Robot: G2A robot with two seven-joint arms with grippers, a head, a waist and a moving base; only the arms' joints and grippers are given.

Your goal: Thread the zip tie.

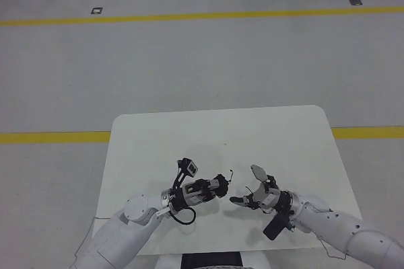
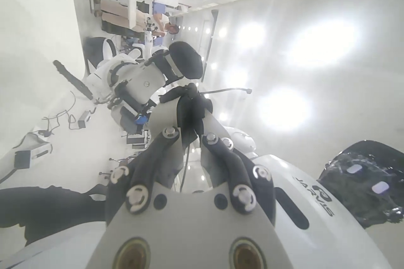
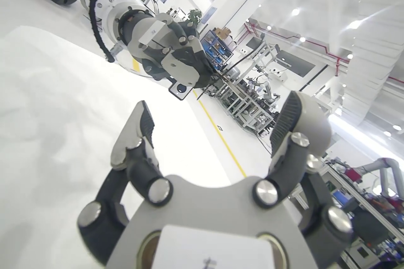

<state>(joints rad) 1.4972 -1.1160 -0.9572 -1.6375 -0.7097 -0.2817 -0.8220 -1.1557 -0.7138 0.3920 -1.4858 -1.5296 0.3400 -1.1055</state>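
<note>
Top view: left gripper (image 1: 222,184) hovering above table (image 1: 155,134), jaws clenching zip tie (image 2: 227,90), presenting loose tail. Right gripper (image 1: 248,186) hovering above table too, jaws spread wide, likely readying to catch tail.

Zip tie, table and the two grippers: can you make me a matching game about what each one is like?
Things:
1 left gripper
2 right gripper
3 zip tie
4 table

What it is like:
A white, under both arms
B open, holding nothing
C thin, black, pinched
D shut tight

Pairs: 1-D, 2-B, 3-C, 4-A
</note>
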